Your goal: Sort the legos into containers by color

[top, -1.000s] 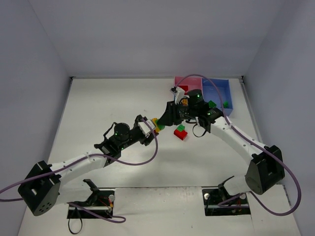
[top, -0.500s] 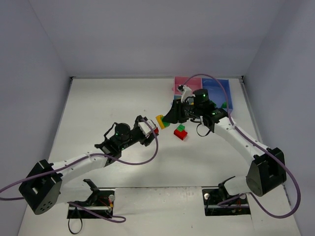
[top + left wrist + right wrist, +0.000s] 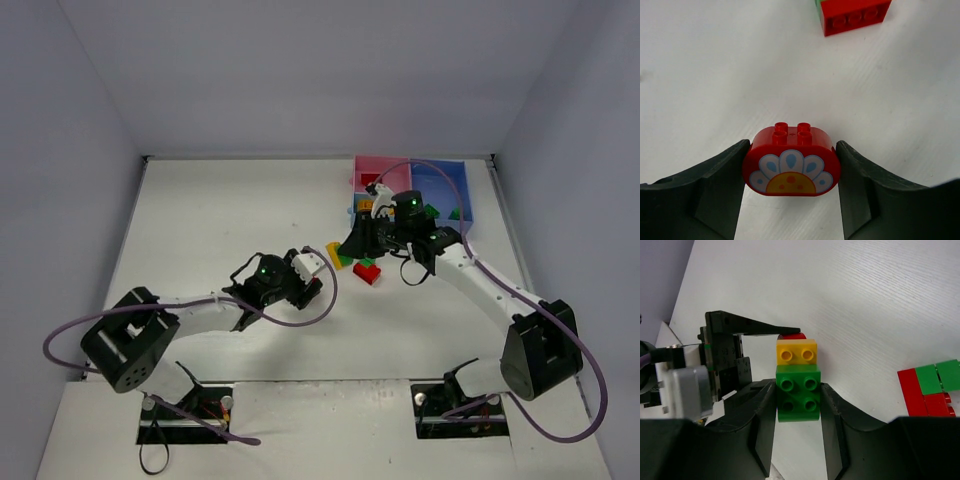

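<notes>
One flowered brick [image 3: 791, 170] gripped by left hand [image 3: 792, 147], flower unseen overhead, right hand [image 3: 798, 386] gripping bicolour clump [image 3: 798, 377]

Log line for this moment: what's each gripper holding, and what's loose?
left gripper: shut on red flower-print brick | right gripper: shut on green-yellow clump | red-green clump: loose on table

Three joined trays, upper right of the overhead view: one pink tray [image 3: 365, 167], one light blue tray [image 3: 353, 211], one medium blue tray [image 3: 455, 192]. Three pieces outside them — one red flower brick [image 3: 791, 167], one yellow-and-green clump [image 3: 797, 385], one red-and-green clump [image 3: 367, 270]. Inside — one red brick [image 3: 370, 180], two green bricks [image 3: 430, 210] [image 3: 456, 213], at least one yellow brick.
</notes>
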Motion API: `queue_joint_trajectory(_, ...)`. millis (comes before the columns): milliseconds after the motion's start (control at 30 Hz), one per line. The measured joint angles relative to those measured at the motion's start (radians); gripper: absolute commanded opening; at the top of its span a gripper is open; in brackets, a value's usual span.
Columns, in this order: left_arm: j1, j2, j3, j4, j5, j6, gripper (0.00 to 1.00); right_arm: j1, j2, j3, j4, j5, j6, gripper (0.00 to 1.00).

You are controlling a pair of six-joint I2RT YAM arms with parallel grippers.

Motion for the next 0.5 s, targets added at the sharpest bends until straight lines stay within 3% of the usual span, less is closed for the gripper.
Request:
queue_joint_trajectory(167,0.000,0.106,0.007,-0.001,-0.021,-0.047,0.39,-0.020,-0.023,-0.035,-0.009,0.037,-0.005,0.00)
queue_joint_trajectory(267,0.000,0.145,0.027,-0.003,-0.027,-0.069,0.56,-0.049,-0.044,-0.055,-0.011,0.048,-0.006,0.00)
queue_joint_trajectory(500,0.000,0.159,0.072,-0.006,-0.042,-0.112,0.72,-0.098,-0.065,-0.074,-0.018,0.051,-0.013,0.00)
